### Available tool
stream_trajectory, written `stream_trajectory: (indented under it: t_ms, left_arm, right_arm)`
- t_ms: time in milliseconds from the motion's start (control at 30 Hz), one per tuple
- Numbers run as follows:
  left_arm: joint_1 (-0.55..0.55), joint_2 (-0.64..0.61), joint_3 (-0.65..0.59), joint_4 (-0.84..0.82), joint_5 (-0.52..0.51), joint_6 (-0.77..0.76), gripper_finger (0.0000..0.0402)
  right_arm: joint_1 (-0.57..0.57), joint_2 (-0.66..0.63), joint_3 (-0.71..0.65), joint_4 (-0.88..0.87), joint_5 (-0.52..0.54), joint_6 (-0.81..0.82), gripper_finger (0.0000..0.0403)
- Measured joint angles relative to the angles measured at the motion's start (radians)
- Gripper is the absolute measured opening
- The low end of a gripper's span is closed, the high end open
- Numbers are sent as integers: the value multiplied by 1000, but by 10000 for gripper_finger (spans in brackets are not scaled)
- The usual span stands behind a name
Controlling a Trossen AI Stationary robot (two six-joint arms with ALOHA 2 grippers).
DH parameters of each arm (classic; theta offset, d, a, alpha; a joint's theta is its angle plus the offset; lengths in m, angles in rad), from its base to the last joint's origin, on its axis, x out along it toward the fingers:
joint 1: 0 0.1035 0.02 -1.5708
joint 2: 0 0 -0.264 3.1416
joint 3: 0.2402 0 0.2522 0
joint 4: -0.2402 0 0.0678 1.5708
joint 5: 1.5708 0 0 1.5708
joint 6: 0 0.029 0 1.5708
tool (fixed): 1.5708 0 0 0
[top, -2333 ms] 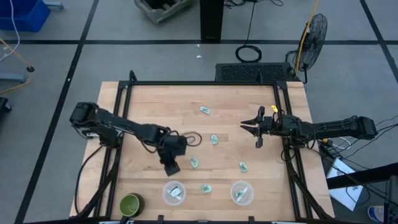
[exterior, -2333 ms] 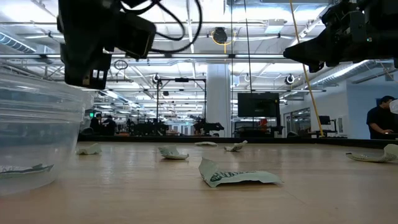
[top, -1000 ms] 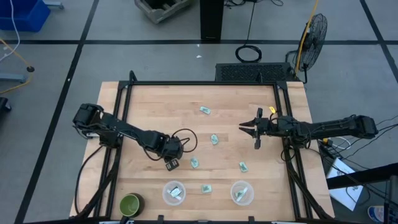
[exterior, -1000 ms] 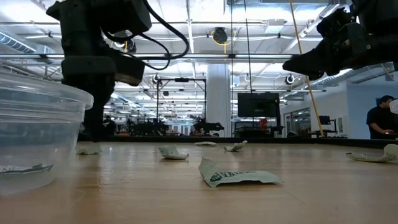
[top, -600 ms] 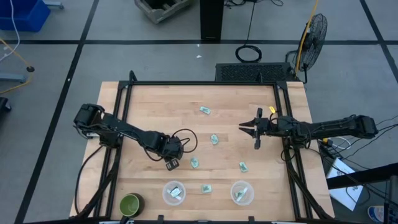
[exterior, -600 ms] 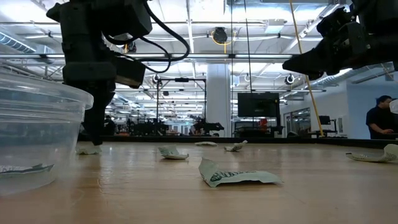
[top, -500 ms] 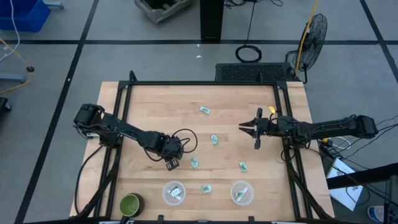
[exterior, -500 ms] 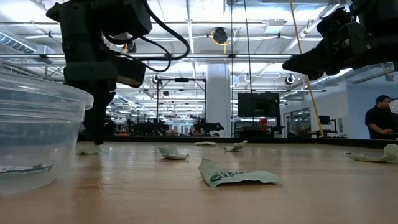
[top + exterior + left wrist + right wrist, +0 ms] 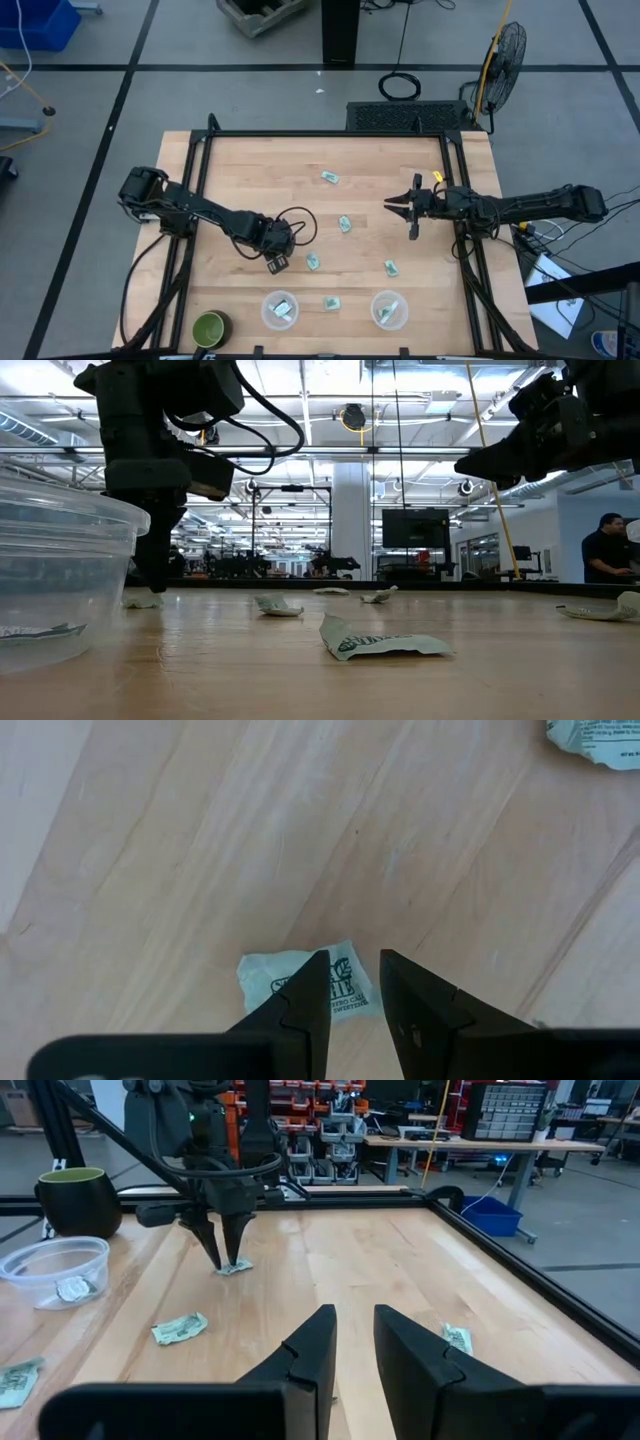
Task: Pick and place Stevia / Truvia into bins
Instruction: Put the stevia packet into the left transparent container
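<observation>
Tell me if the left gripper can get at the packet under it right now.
Probably yes. The left gripper is down at the table, fingers slightly apart, straddling an edge of the packet; the packet's end lies between them, and the right gripper waits far off.

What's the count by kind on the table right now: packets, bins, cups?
Stevia packets: 8 (6 loose, 1 visible in each bin)
Translucent bins: 2
Green cup: 1
Total: 11
</observation>
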Motion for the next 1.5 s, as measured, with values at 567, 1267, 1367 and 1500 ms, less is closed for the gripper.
stream_trajectory:
  t_ms: [567,1267,1367,1500]
  left_arm:
    - [-1,65,4,-2,-1,19,93]
    - [-8,58,22,-6,46,121,22]
    - [-9,58,38,-6,73,132,12]
    - [-21,58,92,-66,113,135,8]
  right_arm:
    - [0,0,1,-13,0,49,63]
    - [0,0,1,-14,0,48,63]
    - [0,0,1,-14,0,48,63]
    - [0,0,1,-14,0,48,63]
